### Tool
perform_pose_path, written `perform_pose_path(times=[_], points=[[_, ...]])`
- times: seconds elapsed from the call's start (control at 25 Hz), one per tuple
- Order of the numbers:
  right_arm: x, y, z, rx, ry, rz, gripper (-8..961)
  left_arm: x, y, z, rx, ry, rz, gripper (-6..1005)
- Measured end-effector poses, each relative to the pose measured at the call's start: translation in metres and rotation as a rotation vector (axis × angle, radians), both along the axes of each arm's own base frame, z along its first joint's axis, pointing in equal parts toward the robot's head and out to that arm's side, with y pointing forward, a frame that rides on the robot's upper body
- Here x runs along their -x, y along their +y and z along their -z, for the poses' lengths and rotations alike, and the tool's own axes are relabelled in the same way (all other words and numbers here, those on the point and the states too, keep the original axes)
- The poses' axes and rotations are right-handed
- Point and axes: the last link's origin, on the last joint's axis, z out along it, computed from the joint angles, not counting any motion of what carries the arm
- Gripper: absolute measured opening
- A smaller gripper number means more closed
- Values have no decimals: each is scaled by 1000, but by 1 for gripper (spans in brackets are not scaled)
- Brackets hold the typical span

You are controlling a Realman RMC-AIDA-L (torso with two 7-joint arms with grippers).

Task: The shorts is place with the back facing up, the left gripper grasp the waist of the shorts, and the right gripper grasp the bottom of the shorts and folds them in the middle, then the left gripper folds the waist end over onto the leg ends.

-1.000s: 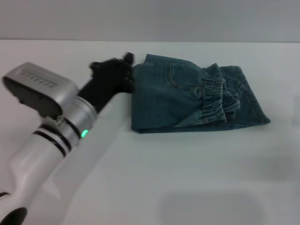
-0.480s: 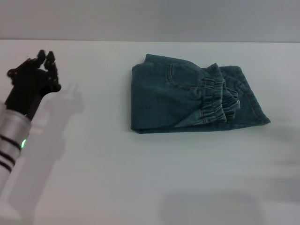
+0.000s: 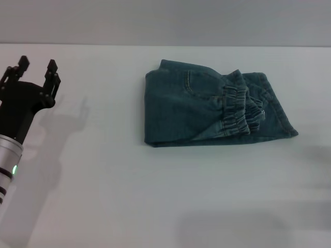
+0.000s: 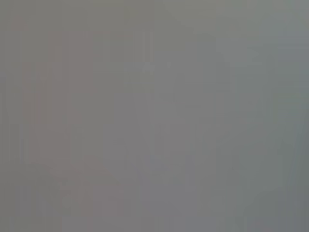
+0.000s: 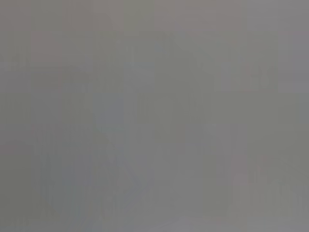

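Note:
The blue denim shorts (image 3: 207, 111) lie folded into a compact bundle on the white table, right of centre in the head view. Their ruffled elastic waist (image 3: 238, 108) rests on top, toward the bundle's right side, over the leg ends. My left gripper (image 3: 36, 67) hangs at the far left edge, well apart from the shorts, open with nothing between its two black fingers. A green light glows on its silver wrist. The right gripper is out of view. Both wrist views show only a flat grey field.
The white table (image 3: 155, 196) stretches around the bundle, and its far edge meets a grey wall. The left arm's shadow falls on the table beside the gripper.
My left gripper has pulled back from the bundle's left edge to the far left of the table, and its fingers now stand apart. The shorts have not moved.

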Motion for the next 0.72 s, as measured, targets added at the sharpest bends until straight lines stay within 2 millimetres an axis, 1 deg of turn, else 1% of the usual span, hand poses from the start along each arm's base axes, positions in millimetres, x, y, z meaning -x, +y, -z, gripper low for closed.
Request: perform_pose_path(times=[0.08, 0.2, 0.4, 0.6, 0.72], points=[[0, -1, 0, -9, 8, -2, 558, 4, -1, -1, -5, -8, -16, 522], [-1, -2, 0, -24, 24, -3, 667, 5, -2, -1, -4, -7, -22, 610], [-1, -2, -2, -36, 29, -10, 699, 6, -2, -1, -4, -6, -24, 756], [-2, -2, -1, -30, 9, -9, 699, 6, -2, -1, -5, -7, -22, 860], [-3, -3, -1, -31, 1, -6, 699, 5, -2, -1, -6, -10, -20, 860]])
